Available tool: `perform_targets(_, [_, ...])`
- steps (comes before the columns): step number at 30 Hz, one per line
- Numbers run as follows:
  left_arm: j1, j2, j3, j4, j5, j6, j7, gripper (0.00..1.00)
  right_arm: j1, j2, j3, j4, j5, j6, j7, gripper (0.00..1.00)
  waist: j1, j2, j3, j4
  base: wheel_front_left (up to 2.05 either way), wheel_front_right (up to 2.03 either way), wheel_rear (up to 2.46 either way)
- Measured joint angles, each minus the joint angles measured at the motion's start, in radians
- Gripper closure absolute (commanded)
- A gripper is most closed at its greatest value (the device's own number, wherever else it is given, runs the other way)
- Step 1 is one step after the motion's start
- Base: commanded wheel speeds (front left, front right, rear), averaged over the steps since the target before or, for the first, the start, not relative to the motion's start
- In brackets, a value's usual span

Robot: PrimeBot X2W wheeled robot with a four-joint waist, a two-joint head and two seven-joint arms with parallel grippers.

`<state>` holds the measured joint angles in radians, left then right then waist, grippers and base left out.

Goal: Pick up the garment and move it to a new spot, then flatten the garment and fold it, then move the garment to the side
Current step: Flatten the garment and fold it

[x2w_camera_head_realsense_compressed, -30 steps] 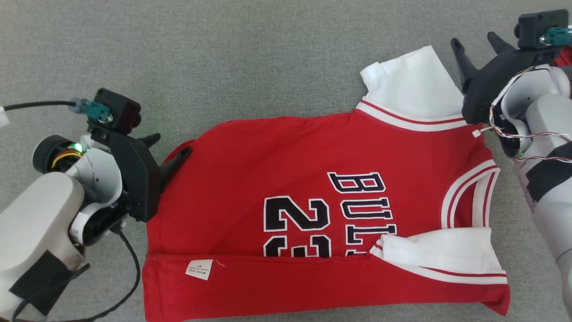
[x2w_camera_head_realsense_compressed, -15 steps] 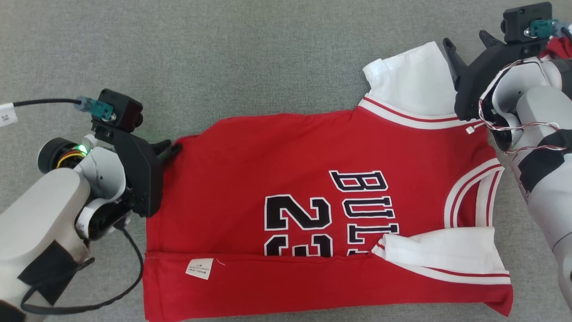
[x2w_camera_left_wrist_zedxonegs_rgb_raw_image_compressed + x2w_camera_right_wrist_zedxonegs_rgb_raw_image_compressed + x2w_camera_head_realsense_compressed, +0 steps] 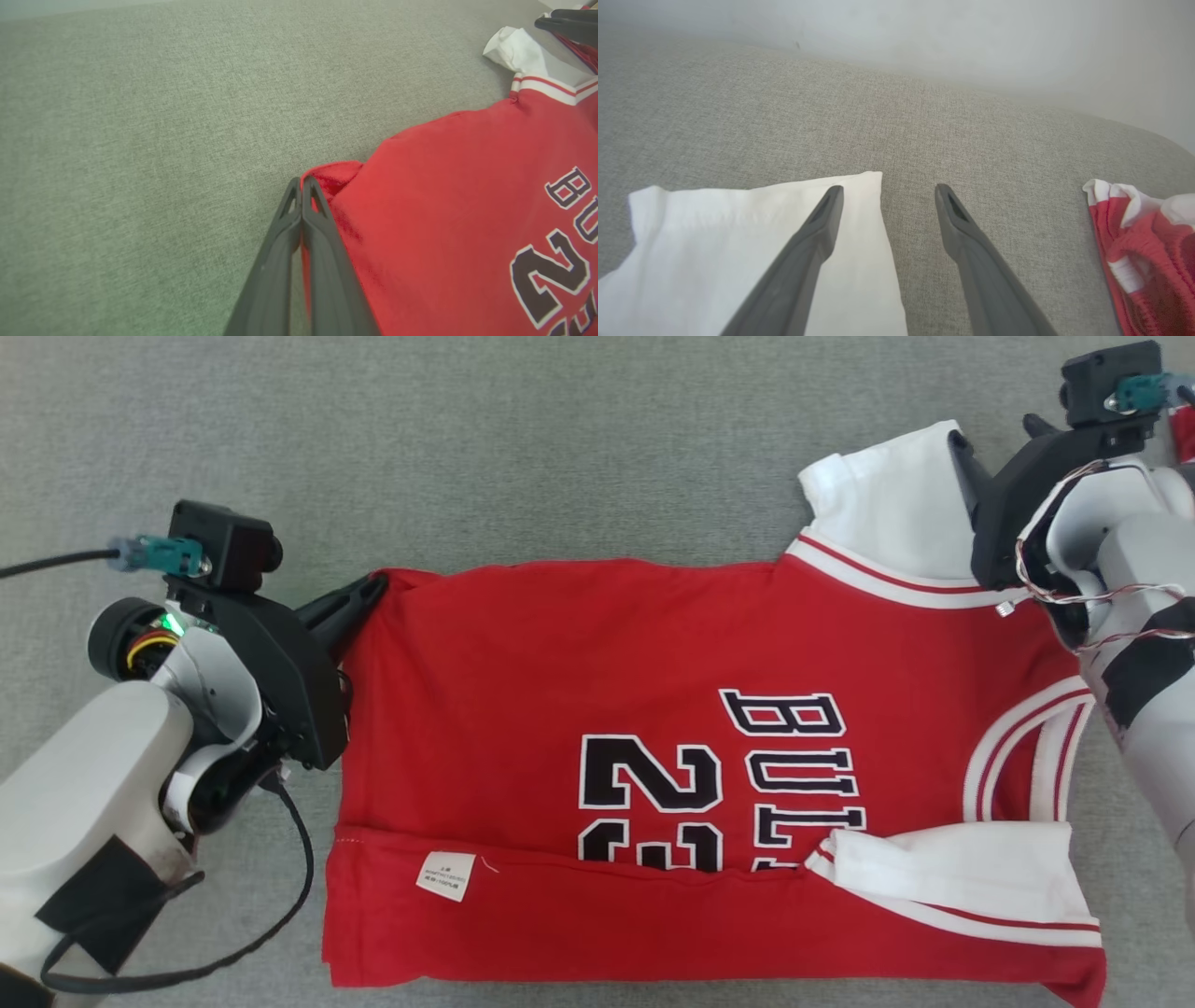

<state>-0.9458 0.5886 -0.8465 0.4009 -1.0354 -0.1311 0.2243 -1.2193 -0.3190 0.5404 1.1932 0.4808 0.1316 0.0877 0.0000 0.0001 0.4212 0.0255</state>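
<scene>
Overhead, the red Bulls jersey point(image 3: 579, 691) is lying spread across the grey fabric surface point(image 3: 467, 448), with its near edge folded up over the front. The left gripper point(image 3: 369, 590) is pinching the jersey's far left corner. Along the left wrist, those fingers are pressing together on the red hem. Along the right wrist, the right gripper point(image 3: 887, 189) is standing open, with one finger over the jersey's white sleeve point(image 3: 714, 242) and the other over bare surface. A bunched red-and-white cloth point(image 3: 1148, 252) is lying well right of that sleeve.

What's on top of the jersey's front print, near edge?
A folded-over red strip of the jersey, carrying a white label, and a white sleeve lie over it. The rest of the number and lettering is hidden beneath.
</scene>
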Motion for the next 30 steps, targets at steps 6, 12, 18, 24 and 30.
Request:
perform_targets(6, [0.024, -0.001, -0.01, -0.041, 0.008, 0.004, -0.029, 1.0, -0.038, -0.013, 0.002, 0.039, 0.007, 0.0, 0.035, 0.0, 0.0, -0.0001, 0.014, 0.03, 0.0, 0.0, 0.0])
perform_targets(12, [0.026, -0.003, -0.013, -0.092, 0.023, 0.017, -0.035, 1.0, -0.072, -0.013, -0.004, 0.072, 0.007, 0.0, 0.099, 0.0, 0.0, 0.0, 0.04, 0.053, 0.0, 0.0, 0.0])
perform_targets(18, [0.025, -0.007, -0.013, -0.118, 0.027, 0.026, -0.044, 1.0, -0.099, -0.013, -0.028, 0.086, -0.003, 0.0, 0.144, 0.58, 0.0, -0.0001, 0.065, 0.071, 0.0, 0.0, 0.0])
perform_targets(24, [0.025, 0.0, -0.008, -0.123, 0.031, 0.032, -0.056, 1.0, -0.115, 0.002, -0.06, 0.086, -0.001, 0.0, 0.191, 1.0, 0.0, 0.0, 0.078, 0.07, 0.0, 0.0, 0.0])
perform_targets(30, [0.044, 0.003, 0.008, -0.114, 0.029, 0.048, -0.084, 1.0, -0.132, 0.011, -0.068, 0.085, -0.025, 0.0, 0.047, 1.0, 0.0, 0.0, 0.062, 0.048, 0.0, 0.0, 0.0])
